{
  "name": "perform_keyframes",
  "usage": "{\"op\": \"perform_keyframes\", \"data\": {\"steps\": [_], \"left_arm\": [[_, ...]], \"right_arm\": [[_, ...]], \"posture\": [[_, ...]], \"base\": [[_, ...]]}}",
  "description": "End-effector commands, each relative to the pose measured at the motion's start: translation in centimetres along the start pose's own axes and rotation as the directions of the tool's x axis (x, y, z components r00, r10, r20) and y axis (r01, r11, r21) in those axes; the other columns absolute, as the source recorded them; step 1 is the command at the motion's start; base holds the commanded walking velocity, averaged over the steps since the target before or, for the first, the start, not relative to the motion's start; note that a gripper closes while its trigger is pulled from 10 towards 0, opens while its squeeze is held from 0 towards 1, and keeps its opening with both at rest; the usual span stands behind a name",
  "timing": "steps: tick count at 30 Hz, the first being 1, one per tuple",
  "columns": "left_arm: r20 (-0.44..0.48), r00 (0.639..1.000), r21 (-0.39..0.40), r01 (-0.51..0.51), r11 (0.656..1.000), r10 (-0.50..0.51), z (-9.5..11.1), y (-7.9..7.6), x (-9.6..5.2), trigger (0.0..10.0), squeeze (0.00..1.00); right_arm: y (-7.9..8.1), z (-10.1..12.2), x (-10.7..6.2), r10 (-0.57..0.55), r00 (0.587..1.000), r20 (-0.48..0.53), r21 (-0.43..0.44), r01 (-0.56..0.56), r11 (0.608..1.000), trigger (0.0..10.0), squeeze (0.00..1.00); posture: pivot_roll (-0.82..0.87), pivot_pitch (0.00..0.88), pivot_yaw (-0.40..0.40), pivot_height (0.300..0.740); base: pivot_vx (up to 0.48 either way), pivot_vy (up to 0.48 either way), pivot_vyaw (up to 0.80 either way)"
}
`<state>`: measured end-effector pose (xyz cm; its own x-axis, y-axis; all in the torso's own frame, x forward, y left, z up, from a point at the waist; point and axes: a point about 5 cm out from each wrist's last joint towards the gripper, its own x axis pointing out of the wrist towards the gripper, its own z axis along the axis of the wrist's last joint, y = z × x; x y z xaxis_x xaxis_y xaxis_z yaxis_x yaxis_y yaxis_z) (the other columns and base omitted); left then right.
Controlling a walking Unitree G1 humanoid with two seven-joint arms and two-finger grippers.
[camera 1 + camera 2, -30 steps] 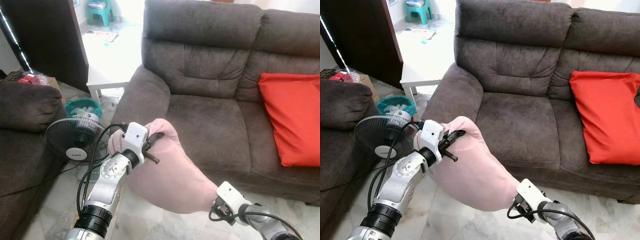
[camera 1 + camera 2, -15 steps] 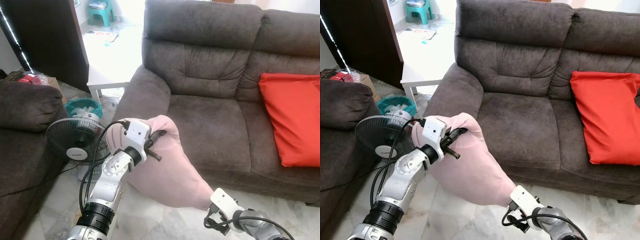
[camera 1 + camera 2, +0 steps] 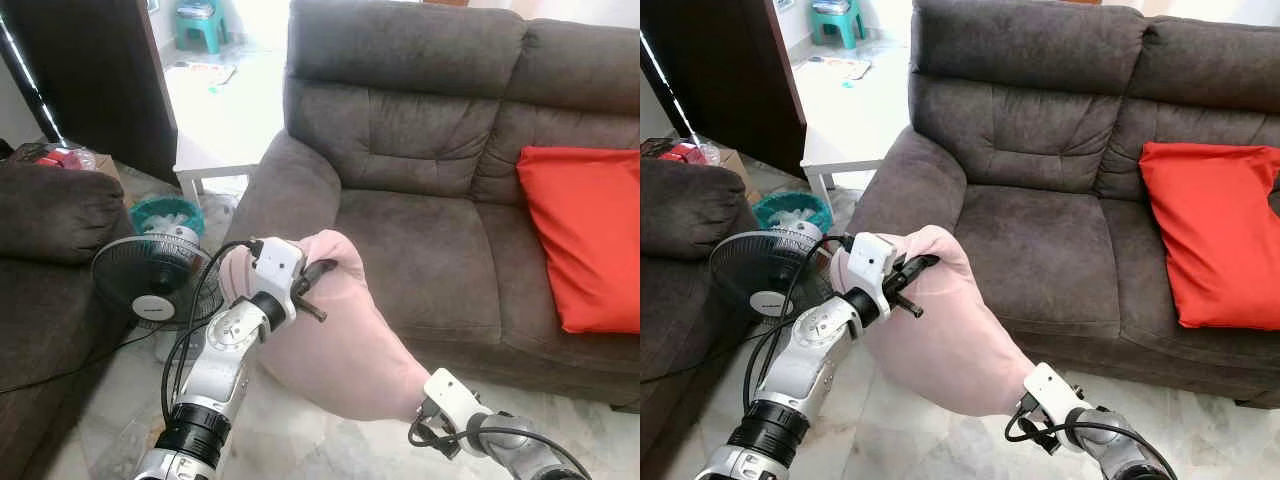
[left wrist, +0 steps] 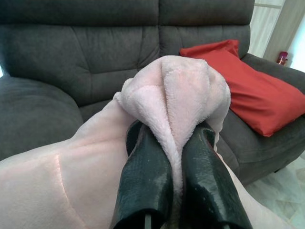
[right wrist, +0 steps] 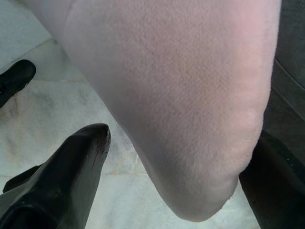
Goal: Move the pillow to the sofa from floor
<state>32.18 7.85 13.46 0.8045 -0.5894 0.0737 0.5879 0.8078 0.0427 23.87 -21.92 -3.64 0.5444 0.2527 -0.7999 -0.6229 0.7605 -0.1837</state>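
Observation:
A pale pink pillow [image 3: 340, 340] hangs off the floor in front of the dark grey sofa [image 3: 420, 250], close to its left armrest. My left gripper [image 3: 318, 270] is shut on the pillow's top corner; in the left wrist view the plush bunches up between the two black fingers [image 4: 143, 176]. My right gripper [image 5: 183, 148] is at the pillow's low corner near the floor. It is open, one finger [image 5: 71, 167] on each side of that corner, which hangs between them without being pinched.
A red cushion [image 3: 585, 235] lies on the sofa's right seat; the left seat is bare. A standing fan [image 3: 150, 280] and its cable are by my left arm, with a teal bin [image 3: 165, 212], a white table [image 3: 215, 150] and another sofa's arm [image 3: 50, 210] on the left.
The left gripper has carried the pillow's top corner slightly right, toward the sofa. The right gripper dipped lower under the pillow's low corner, then rose a little.

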Motion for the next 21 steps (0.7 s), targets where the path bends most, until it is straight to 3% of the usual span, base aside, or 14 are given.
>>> {"op": "perform_keyframes", "data": {"steps": [1,21], "left_arm": [[0.102,0.995,0.006,0.018,1.000,-0.018,2.41,-0.17,1.00,10.0,0.00],[0.103,0.995,0.006,0.017,1.000,-0.017,2.41,-0.15,1.01,10.0,0.00]], "right_arm": [[-0.07,0.09,0.01,-0.003,1.000,0.003,-0.004,0.003,1.000,0.0,0.00],[-0.05,0.56,0.14,-0.007,1.000,0.028,-0.003,0.007,1.000,0.0,0.00]], "posture": [[0.13,0.000,-0.077,0.740],[0.13,0.000,-0.076,0.740]], "base": [[0.000,0.000,0.00],[0.000,0.000,0.00]]}}
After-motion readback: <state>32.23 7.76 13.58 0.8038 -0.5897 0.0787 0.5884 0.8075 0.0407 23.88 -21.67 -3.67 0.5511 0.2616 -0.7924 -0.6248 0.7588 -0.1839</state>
